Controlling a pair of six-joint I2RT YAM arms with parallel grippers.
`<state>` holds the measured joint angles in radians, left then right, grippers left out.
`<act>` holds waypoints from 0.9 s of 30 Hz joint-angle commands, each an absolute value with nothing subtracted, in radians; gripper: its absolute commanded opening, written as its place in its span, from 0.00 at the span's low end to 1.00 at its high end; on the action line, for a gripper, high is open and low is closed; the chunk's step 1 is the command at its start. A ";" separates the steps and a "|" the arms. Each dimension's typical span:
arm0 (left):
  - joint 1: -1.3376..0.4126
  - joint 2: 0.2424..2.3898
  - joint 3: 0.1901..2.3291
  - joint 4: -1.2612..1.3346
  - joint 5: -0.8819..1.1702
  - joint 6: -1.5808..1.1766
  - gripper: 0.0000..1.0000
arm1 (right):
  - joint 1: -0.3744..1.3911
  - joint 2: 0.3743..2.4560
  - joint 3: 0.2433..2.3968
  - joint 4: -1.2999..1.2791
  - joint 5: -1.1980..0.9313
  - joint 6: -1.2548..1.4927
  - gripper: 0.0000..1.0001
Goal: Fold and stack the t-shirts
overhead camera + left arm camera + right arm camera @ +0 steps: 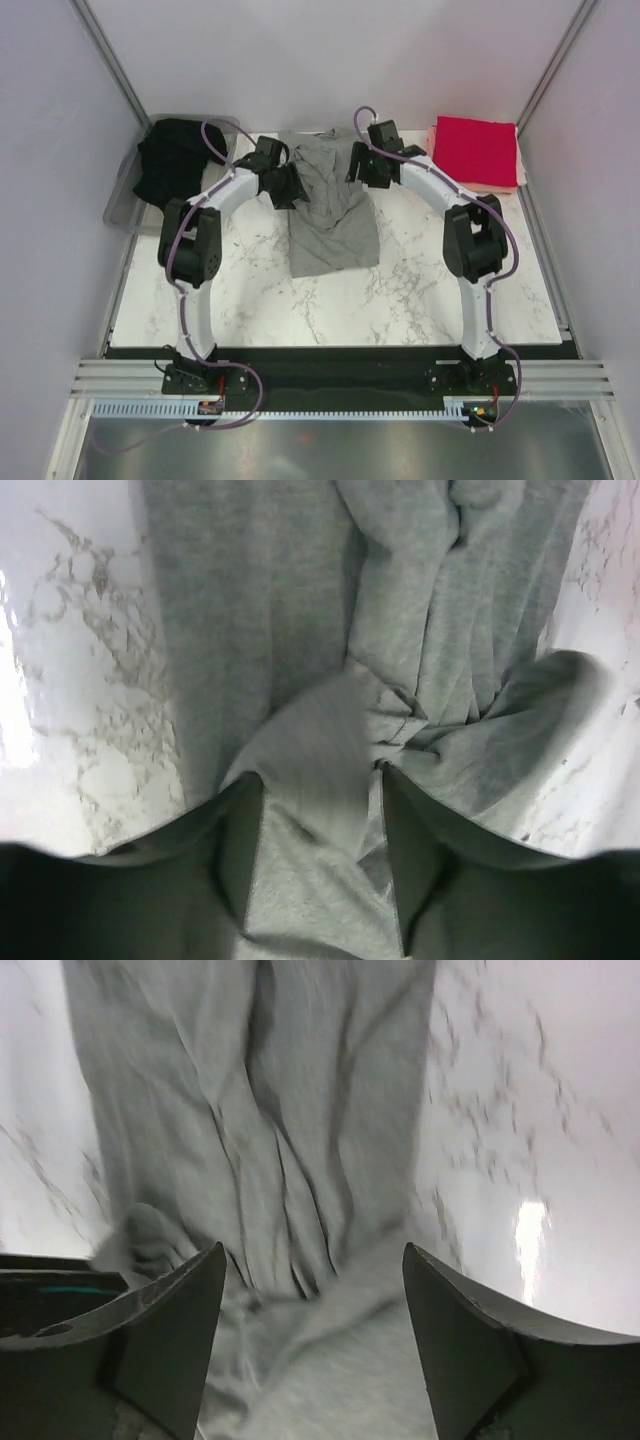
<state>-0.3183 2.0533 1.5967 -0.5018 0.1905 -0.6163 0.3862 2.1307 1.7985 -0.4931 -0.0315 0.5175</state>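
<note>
One grey t-shirt (335, 215) lay rumpled at the table's (400, 300) far middle, left gripper (320, 780) half open over it, right gripper (312, 1255) gaped wide over it, one black t-shirt (175, 165) in the bin (120, 205) at the table's far-left corner, one red t-shirt (475, 148) atop one pink t-shirt (490, 188) at its far-right corner.

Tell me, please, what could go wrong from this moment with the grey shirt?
1. The grey t-shirt lies crumpled, and the left gripper may pinch only one bunched fold, so pulling may tighten the wrinkles.
2. The right gripper is open above the cloth and holds nothing. If only the left side pulls, the shirt may twist and fold crookedly.
</note>
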 commanded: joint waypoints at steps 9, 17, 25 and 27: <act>-0.218 1.843 1.642 -0.615 0.221 -0.594 0.68 | 0.305 1.943 1.668 -0.517 -0.067 0.506 0.83; -0.314 1.482 1.013 -0.327 0.262 -0.708 0.67 | 0.314 1.565 1.011 -0.218 -0.293 0.627 0.79; -0.448 1.413 0.686 -0.088 0.265 -0.830 0.66 | 0.319 1.572 0.786 -0.026 -0.383 0.667 0.73; -0.459 1.431 0.672 -0.066 0.256 -0.845 0.65 | 0.318 1.615 0.769 -0.008 -0.409 0.683 0.71</act>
<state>-0.4461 1.4315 0.6781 -0.2340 0.2481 -0.7727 0.3187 1.5787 0.7841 -0.1581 -0.3363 0.6464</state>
